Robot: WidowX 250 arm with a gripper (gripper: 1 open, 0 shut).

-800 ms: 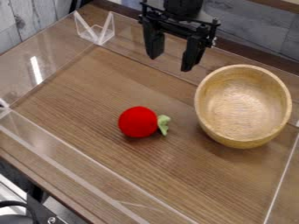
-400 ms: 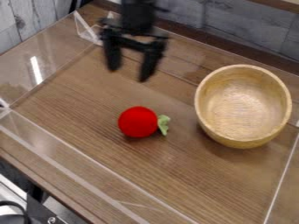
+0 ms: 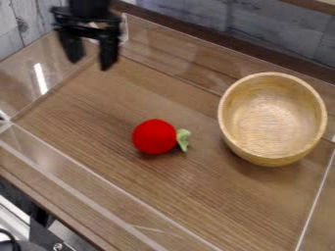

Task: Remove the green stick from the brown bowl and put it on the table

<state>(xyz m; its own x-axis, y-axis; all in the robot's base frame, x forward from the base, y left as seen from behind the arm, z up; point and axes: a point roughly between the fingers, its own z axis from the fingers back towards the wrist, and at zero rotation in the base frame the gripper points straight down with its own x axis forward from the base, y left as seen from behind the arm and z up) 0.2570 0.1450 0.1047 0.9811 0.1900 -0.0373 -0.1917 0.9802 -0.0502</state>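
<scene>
The brown bowl sits at the right of the table and its inside is empty. A small green stick lies on the tabletop, touching the right side of a red ball; only its short end shows. My gripper hangs at the far left back corner, pointing down, its two dark fingers spread open with nothing between them. It is well away from the bowl, the ball and the stick.
Low clear acrylic walls edge the tabletop on all sides. A grey plank wall runs along the back. The red ball rests near the middle, left of the bowl.
My gripper has travelled left along the back of the table, from beside the bowl's far rim to the left corner, staying open. The bowl, ball and stick have not moved.
</scene>
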